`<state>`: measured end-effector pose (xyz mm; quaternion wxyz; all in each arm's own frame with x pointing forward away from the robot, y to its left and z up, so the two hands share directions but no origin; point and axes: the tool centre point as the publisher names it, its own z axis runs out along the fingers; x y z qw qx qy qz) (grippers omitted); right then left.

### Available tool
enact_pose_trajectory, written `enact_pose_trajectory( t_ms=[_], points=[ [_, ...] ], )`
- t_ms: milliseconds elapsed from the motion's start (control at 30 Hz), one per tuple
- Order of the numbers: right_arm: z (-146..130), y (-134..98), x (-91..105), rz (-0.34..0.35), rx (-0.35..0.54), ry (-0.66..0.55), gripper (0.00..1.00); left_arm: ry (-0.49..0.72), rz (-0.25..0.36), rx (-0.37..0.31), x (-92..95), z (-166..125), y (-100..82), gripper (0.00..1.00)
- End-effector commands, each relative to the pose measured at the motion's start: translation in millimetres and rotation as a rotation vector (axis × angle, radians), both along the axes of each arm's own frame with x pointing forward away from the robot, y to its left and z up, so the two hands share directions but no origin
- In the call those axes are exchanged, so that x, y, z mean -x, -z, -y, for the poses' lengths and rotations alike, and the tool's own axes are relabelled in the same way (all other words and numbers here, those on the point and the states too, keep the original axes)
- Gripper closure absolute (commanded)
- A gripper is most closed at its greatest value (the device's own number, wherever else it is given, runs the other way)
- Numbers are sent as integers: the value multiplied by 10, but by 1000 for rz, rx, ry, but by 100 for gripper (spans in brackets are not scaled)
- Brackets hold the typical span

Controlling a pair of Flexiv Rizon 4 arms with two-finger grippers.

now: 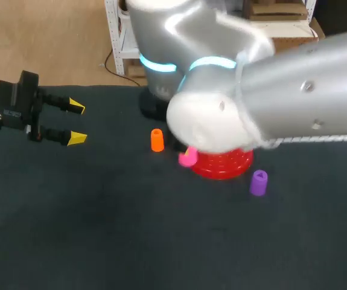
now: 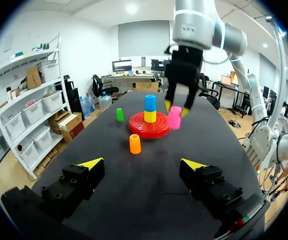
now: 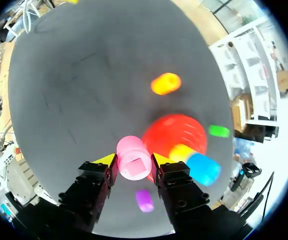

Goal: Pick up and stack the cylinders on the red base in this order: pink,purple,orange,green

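The right arm [image 1: 270, 90] bulked closest to the head camera, hiding much of the far side of the table [image 1: 101, 229]. Its right gripper [image 3: 132, 160] was clamped on the pink cylinder [image 3: 133, 161], one yellow-tipped finger on either side, holding it just beside the rim of the red base [image 2: 149, 131]. The left gripper [image 2: 142, 163] hung well apart from all this, its fingers spread wide with nothing between them.

As for progress, I judged the task partly done. Pink, the next piece in the order, was in hand but not yet on the base. The purple cylinder [image 1: 258, 182], orange cylinder [image 1: 157, 140] and green cylinder [image 2: 119, 114] all stood on the table around the base, none touching it, so four placements were left.

The base was the only holder in view. It carried a yellow cylinder [image 2: 150, 116] with a blue cylinder [image 2: 150, 102] on top, stacked at its centre, so pink would likely have to go on top of blue.
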<state>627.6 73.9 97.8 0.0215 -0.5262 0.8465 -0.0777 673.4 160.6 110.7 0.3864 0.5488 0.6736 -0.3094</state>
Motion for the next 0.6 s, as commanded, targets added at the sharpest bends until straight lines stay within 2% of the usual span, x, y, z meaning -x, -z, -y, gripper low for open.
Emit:
enact_pose_trajectory(
  t_ms=[33, 267, 367, 600],
  points=[
    [265, -492, -159, -4, -8, 17, 100, 1, 3, 3, 2, -8, 9, 0],
    [530, -746, -479, 28, 2, 72, 100, 1, 3, 3, 2, -8, 9, 0],
    [583, -728, -592, 3, 16, 79, 100, 1, 3, 3, 2, -8, 9, 0],
    [640, -625, -780, -8, 23, 81, 100, 1, 3, 3, 2, -8, 9, 0]
  ],
)
